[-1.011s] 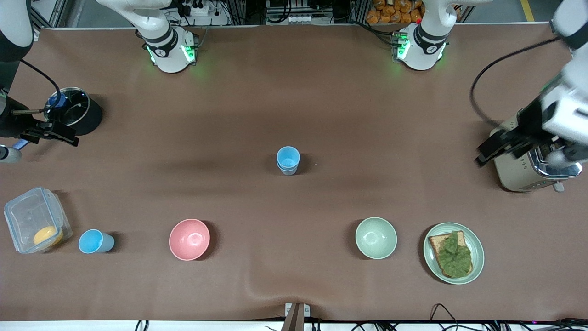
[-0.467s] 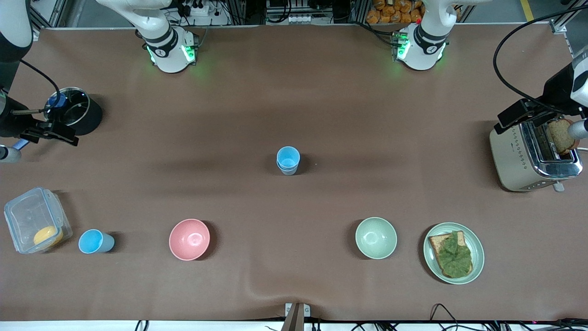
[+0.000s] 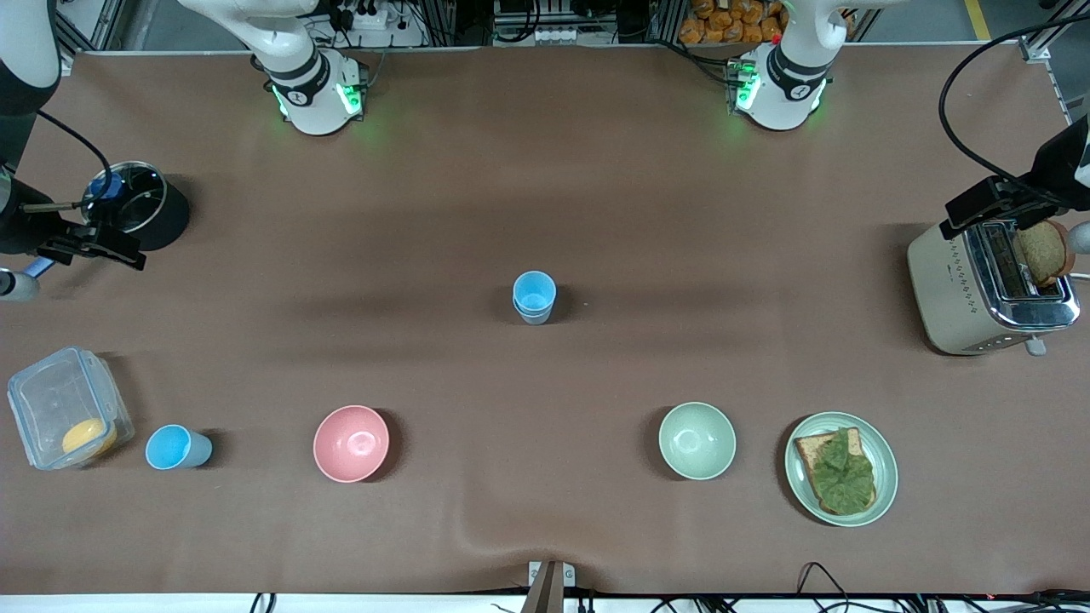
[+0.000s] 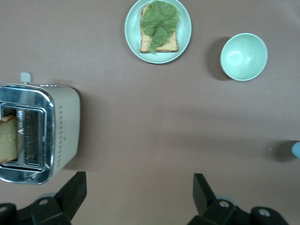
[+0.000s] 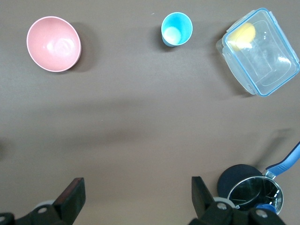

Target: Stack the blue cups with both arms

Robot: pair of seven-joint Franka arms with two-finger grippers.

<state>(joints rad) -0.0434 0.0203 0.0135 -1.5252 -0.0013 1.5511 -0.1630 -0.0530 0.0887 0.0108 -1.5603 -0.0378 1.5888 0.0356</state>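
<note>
Since stacked blue cups (image 3: 534, 297) sit mid-table, job looks done: left gripper (image 4: 136, 199) spread over toaster (image 3: 988, 289), right gripper (image 5: 136, 199) spread over black pot (image 3: 140, 213); third blue cup (image 3: 174, 447) apart.

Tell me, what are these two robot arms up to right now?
Neither arm is handling anything. The stacked cups stand mid-table, one blue cup nested in another. A third cup stands alone beside the clear container. The left gripper is open above the table beside the toaster. The right gripper is open beside the dark pot. Both are well away from the cups.
</note>
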